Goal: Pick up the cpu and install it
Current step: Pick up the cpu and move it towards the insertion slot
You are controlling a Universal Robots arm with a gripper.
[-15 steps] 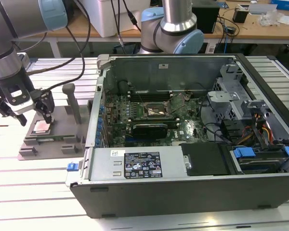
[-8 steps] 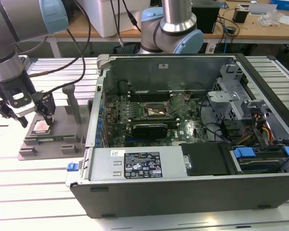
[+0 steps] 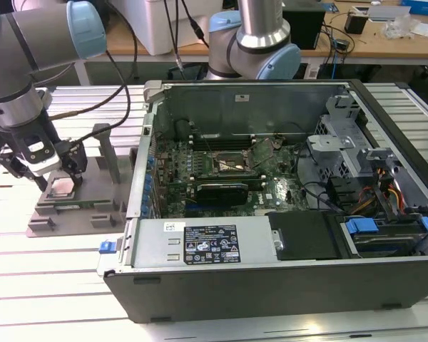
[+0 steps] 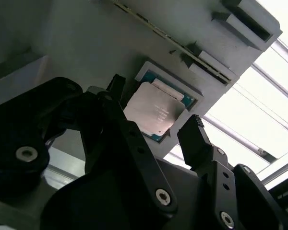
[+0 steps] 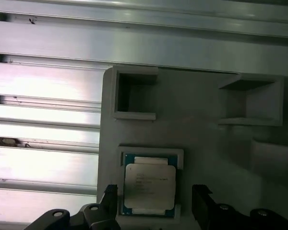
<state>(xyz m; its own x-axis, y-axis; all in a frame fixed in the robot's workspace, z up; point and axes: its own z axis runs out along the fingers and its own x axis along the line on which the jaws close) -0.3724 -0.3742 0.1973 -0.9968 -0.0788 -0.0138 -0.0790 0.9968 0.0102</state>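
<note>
In the exterior view the arm (image 3: pixel 28 78) reaches down at the exterior view's left, well apart from the open computer case (image 3: pixel 271 285). Its gripper (image 3: pixel 57 178) hangs low over a grey fixture (image 3: pixel 78 208) on the slatted table (image 3: pixel 50 285). The cpu (image 3: pixel 60 187) lies flat in that fixture, directly under the gripper. The fixture's upright posts stand on the side toward the case, a little off from the fingers. Inside the case, the black-framed socket (image 3: pixel 232 164) sits in the middle of the board with the long expansion card (image 3: pixel 225 191) just beside it. The case's top is off, so the space above the board is open.

In the second wrist view the cpu (image 4: pixel 156 112) lies in a shallow square pocket, its silver top up and a thin green rim showing along its edges. The gripper (image 4: pixel 156 101) stands wide, its black fingers (image 4: pixel 198 139) on opposite sides of the chip and clear of it.

In the first wrist view the cpu (image 5: pixel 149 184) sits square in the pocket, whose raised lip frames it closely. The gripper (image 5: pixel 156 195) straddles the chip. One fingertip is just outside the lip, the other farther out, and neither touches the chip. Bare fixture surface and two open-sided recesses lie beyond the pocket.
</note>
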